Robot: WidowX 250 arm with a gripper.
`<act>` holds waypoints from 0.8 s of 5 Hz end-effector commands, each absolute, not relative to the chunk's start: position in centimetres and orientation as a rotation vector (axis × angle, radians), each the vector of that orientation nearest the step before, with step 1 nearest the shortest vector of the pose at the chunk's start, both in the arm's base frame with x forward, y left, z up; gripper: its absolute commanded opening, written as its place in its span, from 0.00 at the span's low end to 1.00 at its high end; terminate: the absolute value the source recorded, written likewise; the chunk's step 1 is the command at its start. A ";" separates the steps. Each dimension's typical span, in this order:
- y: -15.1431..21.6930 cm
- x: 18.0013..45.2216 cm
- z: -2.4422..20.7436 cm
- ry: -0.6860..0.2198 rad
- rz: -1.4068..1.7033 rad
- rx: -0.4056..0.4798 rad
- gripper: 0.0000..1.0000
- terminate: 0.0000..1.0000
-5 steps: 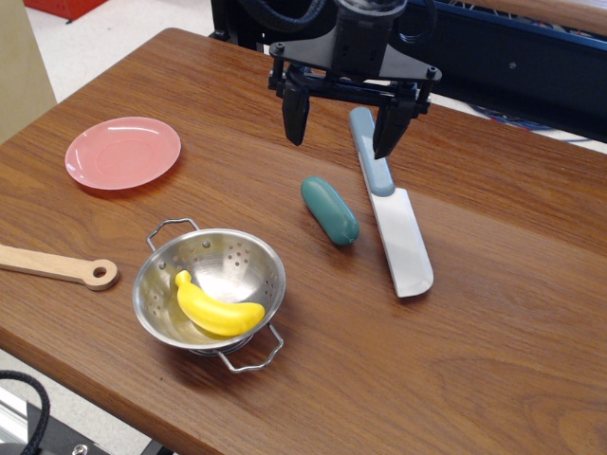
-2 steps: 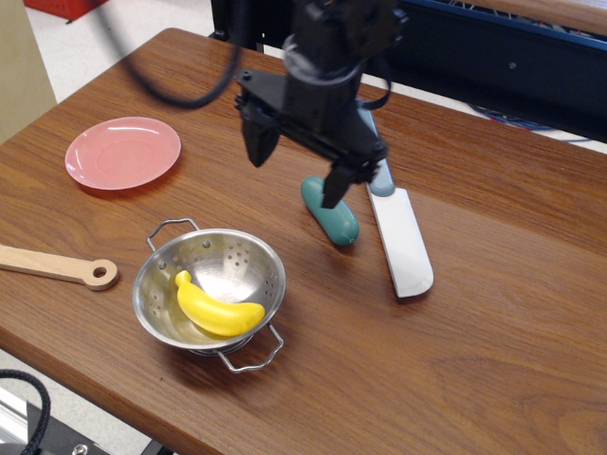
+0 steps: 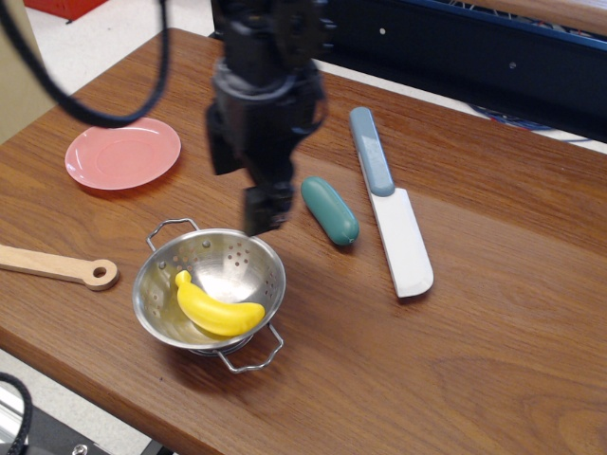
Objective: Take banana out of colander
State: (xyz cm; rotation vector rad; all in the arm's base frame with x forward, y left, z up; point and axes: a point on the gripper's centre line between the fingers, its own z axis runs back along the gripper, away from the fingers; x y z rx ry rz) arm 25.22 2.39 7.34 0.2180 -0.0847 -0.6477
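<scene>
Since earlier frames gripper (image 3: 248, 194) swung from upper centre leftward, wrist turned, now hovering above far rim of colander (image 3: 248, 258). Jaw state: open, fingers seen edge-on and blurred. Banana (image 3: 217, 310) lies inside colander, lower left of frame, nearer front wall, untouched. Teal capsule (image 3: 330, 210) just right of gripper. I judge approach step underway. Next: I centre over banana, descend into bowl, close across its curve.
</scene>
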 end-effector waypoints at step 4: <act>3.6 21.0 5.7 0.014 -1.126 0.096 1.00 0.00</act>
